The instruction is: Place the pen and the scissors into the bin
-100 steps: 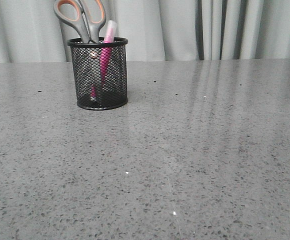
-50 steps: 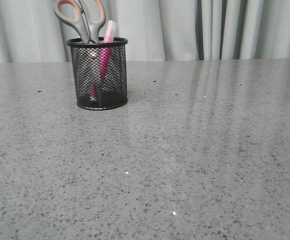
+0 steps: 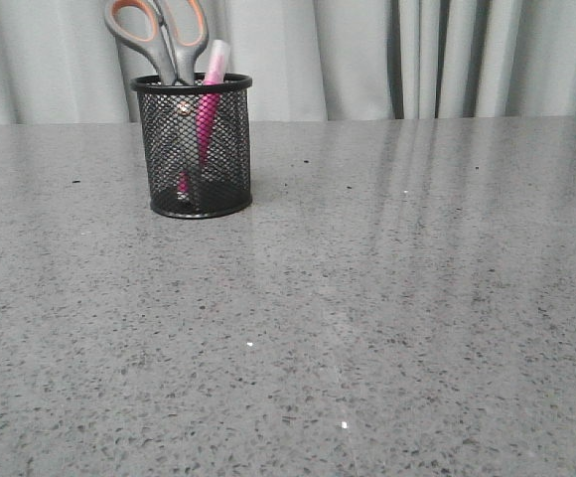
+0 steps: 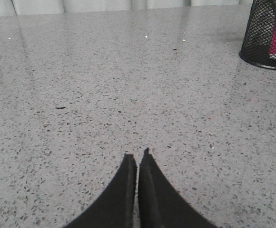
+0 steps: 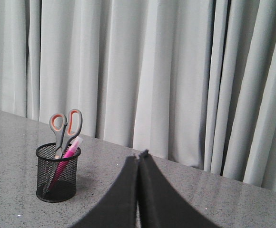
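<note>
The black mesh bin (image 3: 195, 149) stands upright at the far left of the table. The scissors (image 3: 159, 35) stand in it, blades down, grey and orange handles above the rim. The pink pen (image 3: 209, 104) leans inside it, whitish cap up. The right wrist view shows the bin (image 5: 57, 173), scissors (image 5: 65, 124) and pen (image 5: 67, 154) well away from my right gripper (image 5: 139, 154), which is shut and empty. My left gripper (image 4: 136, 154) is shut and empty above bare table, the bin (image 4: 266, 40) far from it. Neither gripper shows in the front view.
The grey speckled table (image 3: 367, 298) stretches across the whole front view. Pale pleated curtains (image 3: 417, 55) hang behind its far edge. A small dark speck (image 4: 60, 108) lies on the table in the left wrist view.
The front view has shifted very slightly, so the bin sits a touch left and higher in it. The bin, scissors and pen keep the same arrangement.
</note>
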`<state>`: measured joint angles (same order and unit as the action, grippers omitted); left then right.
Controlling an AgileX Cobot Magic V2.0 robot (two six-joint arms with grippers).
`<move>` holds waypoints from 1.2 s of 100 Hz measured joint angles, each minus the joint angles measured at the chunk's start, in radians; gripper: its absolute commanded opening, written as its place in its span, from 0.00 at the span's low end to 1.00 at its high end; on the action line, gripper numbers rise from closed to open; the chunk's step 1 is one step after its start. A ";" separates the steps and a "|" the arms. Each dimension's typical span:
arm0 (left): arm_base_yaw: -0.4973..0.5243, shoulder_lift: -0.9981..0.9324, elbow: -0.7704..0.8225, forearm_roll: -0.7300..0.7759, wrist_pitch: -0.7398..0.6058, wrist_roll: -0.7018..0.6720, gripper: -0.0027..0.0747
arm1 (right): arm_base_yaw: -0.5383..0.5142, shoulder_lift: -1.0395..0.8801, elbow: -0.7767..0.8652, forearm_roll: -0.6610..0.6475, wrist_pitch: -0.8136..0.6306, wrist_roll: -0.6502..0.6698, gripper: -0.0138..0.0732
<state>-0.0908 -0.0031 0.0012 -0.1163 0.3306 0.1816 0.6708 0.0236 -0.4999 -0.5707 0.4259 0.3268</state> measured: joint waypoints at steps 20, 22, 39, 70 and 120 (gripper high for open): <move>0.000 0.000 0.000 0.000 0.002 0.000 0.01 | 0.000 0.000 0.000 0.000 0.000 0.000 0.09; 0.000 0.000 0.000 0.000 0.002 0.000 0.01 | 0.000 0.000 0.000 0.000 0.000 0.000 0.09; 0.000 0.000 0.000 0.000 0.002 0.000 0.01 | 0.000 0.000 0.000 0.000 0.000 0.000 0.09; 0.000 0.000 0.000 0.000 0.002 0.000 0.01 | -0.002 0.000 0.043 -0.010 0.052 0.000 0.09; 0.000 0.000 0.000 0.000 0.002 0.000 0.01 | -0.365 0.000 0.449 0.424 -0.264 -0.286 0.09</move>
<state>-0.0908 -0.0031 0.0012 -0.1163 0.3322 0.1816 0.3056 0.0236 -0.0510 -0.1465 0.1618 0.0408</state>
